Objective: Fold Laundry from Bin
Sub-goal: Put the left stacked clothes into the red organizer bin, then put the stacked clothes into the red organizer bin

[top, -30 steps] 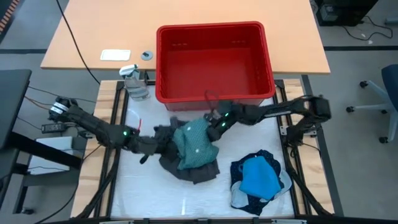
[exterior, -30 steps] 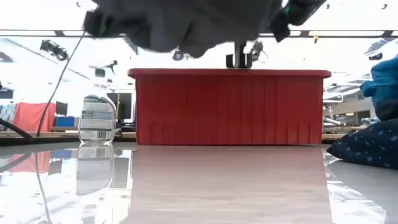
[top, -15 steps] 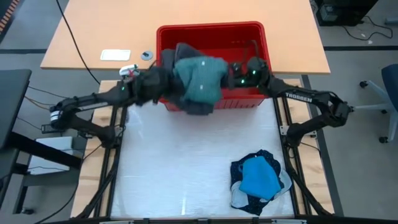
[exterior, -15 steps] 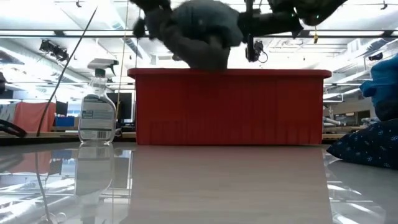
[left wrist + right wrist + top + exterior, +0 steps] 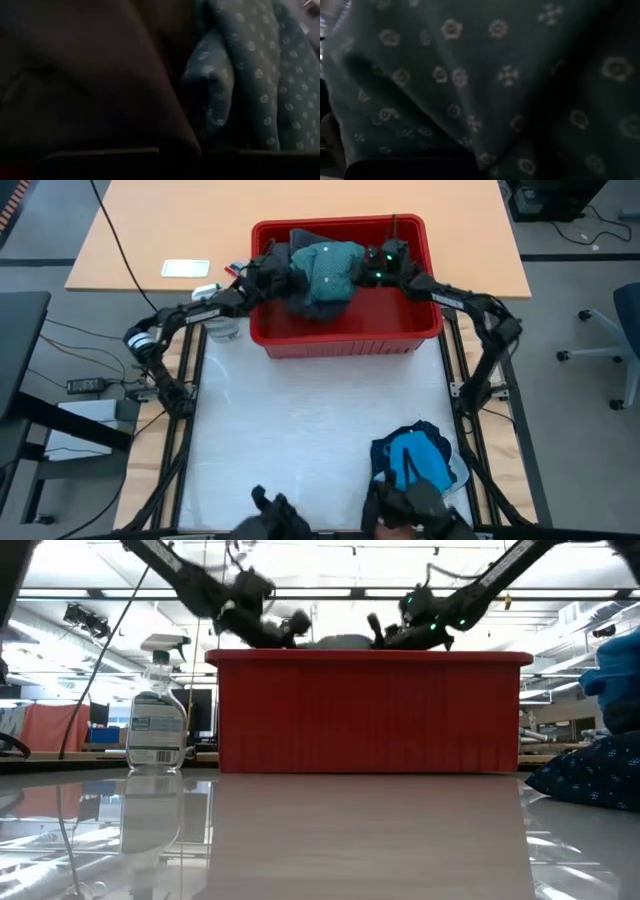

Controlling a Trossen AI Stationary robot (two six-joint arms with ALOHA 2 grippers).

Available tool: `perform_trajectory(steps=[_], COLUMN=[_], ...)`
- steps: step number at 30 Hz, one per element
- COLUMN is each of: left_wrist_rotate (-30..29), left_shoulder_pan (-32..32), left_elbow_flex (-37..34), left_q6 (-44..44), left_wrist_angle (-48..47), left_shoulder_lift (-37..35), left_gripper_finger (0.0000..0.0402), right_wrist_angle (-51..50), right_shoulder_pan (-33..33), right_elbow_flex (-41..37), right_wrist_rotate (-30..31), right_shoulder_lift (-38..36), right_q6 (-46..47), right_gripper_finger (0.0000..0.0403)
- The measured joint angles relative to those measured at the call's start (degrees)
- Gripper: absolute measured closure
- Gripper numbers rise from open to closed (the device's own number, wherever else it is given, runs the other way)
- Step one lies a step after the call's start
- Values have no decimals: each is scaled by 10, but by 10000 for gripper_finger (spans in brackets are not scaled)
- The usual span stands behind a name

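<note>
Both arms reach out over the red bin point(image 5: 345, 330), meeting above its far half. Left gripper point(image 5: 272, 272) clamped on the dark grey piece point(image 5: 290, 275); right gripper point(image 5: 376, 268) clamped on the teal dotted T-shirt point(image 5: 330, 268). Both garments hang bunched between them inside the bin.

Bare white table point(image 5: 300, 430) lies open between the red bin point(image 5: 345, 340) and the clothes pile point(image 5: 415, 470).

Teal dotted T-shirt point(image 5: 330, 265), red bin point(image 5: 345, 330)
</note>
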Motion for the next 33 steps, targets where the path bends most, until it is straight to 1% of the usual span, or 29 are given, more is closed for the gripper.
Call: perform_trajectory(steps=[2,6,9,11,15,17,19,21,23,27,30,33], left_wrist_rotate=[42,129,163,169,206,218,235,249,273,297,297,286], left_shoulder_pan=[20,45,50,49,56,62,68,76,88,104,114,126], left_elbow_flex=[0,0,0,0,0,0,0,0,0,0,0,0], left_q6=[-1,-14,9,22,43,65,93,107,108,115,135,153], left_wrist_angle=[-3,-8,-27,-46,-113,-153,-189,-231,-261,-264,-253,-234], left_shoulder_lift=[23,56,65,65,51,42,32,19,5,-33,-58,-66], left_gripper_finger=[370,346,326,309,270,249,230,214,202,188,185,184], right_wrist_angle=[-44,-156,-220,-254,-321,-357,-386,-411,-431,-451,-451,-452], right_shoulder_pan=[-6,-11,-10,-7,-8,-12,-16,-16,-16,-15,-16,-16], right_elbow_flex=[30,82,96,96,97,97,97,97,97,97,97,97], right_wrist_rotate=[-1,-2,3,12,37,46,57,84,117,167,187,189], right_shoulder_lift=[29,69,86,86,68,54,35,13,-11,-54,-84,-111], right_q6=[-12,-43,-71,-92,-112,-125,-131,-134,-139,-143,-141,-140], right_gripper_finger=[348,348,344,315,229,193,166,149,142,144,149,152])
